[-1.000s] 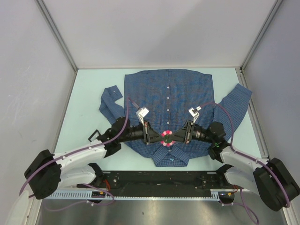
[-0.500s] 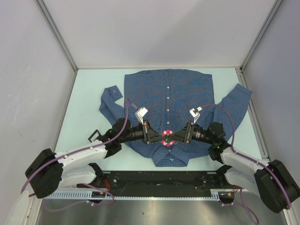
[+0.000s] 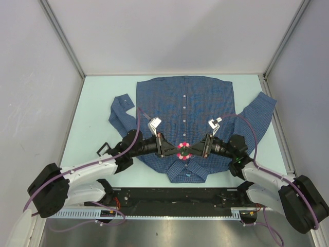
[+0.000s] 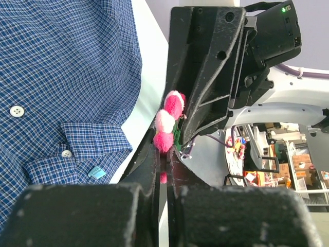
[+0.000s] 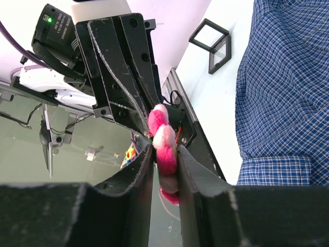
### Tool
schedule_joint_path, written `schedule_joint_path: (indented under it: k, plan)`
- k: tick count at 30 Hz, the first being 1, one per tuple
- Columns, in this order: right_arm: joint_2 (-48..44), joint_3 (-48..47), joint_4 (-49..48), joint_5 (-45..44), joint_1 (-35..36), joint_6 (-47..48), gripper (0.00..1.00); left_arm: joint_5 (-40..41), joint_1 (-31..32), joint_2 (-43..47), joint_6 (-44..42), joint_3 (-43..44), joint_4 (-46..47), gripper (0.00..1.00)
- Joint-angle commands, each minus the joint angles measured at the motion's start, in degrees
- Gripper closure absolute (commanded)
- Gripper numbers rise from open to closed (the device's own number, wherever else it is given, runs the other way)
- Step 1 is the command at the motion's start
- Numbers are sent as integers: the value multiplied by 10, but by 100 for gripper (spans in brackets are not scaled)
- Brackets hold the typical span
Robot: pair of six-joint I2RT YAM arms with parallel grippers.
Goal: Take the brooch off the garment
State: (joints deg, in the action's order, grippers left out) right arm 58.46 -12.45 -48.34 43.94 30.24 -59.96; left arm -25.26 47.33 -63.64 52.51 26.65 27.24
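Both pairs of jaws stay clamped on the brooch (image 3: 183, 151) over the garment (image 3: 205, 98), hardly shifted.

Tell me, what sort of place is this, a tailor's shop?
Probably a robotics lab rather than a shop: a pale table boxed in by plain grey panels, two robot arms bolted at its near edge, and a single shirt laid flat like a test piece.
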Motion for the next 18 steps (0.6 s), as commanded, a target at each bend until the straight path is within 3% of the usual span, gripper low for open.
schedule_joint_path:
  k: [1, 5, 9, 13, 18]
  plan:
    - [6, -4, -33, 6, 3, -2, 79, 8, -7, -3, 7, -3, 33, 100]
    - [12, -10, -35, 4, 8, 0, 99, 2, -7, -5, 7, -3, 41, 100]
    - [7, -11, -19, 1, 5, 10, 100, 2, -7, 7, -11, -2, 20, 96]
    - [-2, -10, 3, 8, -3, 18, 100, 21, -7, 40, -45, -1, -26, 73]
    - [-3, -10, -1, 19, -11, 22, 100, 51, 1, 66, -108, 31, -113, 54]
